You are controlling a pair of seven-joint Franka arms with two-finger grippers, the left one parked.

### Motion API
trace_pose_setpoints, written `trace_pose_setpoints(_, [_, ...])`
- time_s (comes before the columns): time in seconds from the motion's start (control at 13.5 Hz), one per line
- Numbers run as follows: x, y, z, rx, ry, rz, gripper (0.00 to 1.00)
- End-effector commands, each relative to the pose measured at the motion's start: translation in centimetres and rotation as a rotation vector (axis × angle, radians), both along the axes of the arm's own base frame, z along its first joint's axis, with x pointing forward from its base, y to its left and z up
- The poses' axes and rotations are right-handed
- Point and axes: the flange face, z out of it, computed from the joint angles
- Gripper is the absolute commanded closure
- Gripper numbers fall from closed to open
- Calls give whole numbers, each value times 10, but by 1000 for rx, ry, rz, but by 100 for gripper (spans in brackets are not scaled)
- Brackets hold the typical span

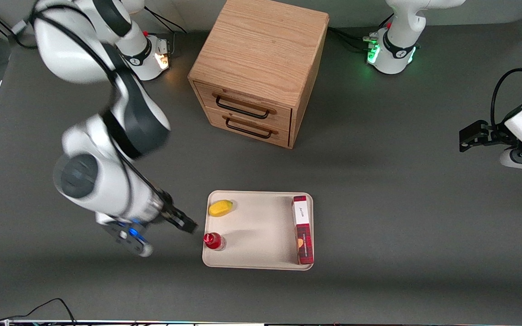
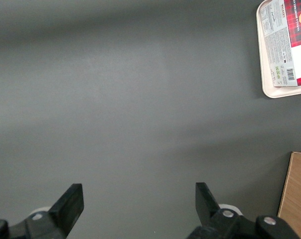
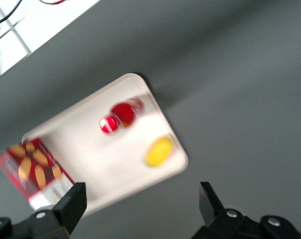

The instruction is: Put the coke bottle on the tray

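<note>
The small red coke bottle with a red cap (image 1: 214,241) is seen standing on the flat cream tray with rounded corners (image 1: 261,258), near the yellow fruit (image 1: 220,208); the long dark red box (image 1: 302,228) lies along another edge; the black gripper (image 1: 184,222) is held just beside the tray, its fingers spread apart and empty; the arm is best pulled away slowly, so the bottle is not knocked over.

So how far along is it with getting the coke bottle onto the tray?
Placing looks done: the small red coke bottle stands upright on the flat cream tray, near its edge. The gripper is beside the tray, jaws open, holding nothing. Apparently only pulling away is left.
</note>
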Motion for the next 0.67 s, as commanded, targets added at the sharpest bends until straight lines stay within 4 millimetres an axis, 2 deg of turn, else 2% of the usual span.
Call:
trace_pose_setpoints(0.0, [-70,-56,82,-89,41,170,0])
trace_pose_setpoints(0.07, [-94,-83,98,-111,49,230,0])
trace_pose_setpoints(0.15, [-117,-106,101,-123,69,290,0])
trace_pose_setpoints(0.3, [-145,-167,95,-82,94,301,0])
trace_pose_setpoints(0.44, [-167,-203,63,-76,80,339,0])
trace_pose_setpoints(0.52, [-179,-216,49,-78,55,339,0])
trace_pose_setpoints(0.59, [-186,-220,35,-77,54,333,0])
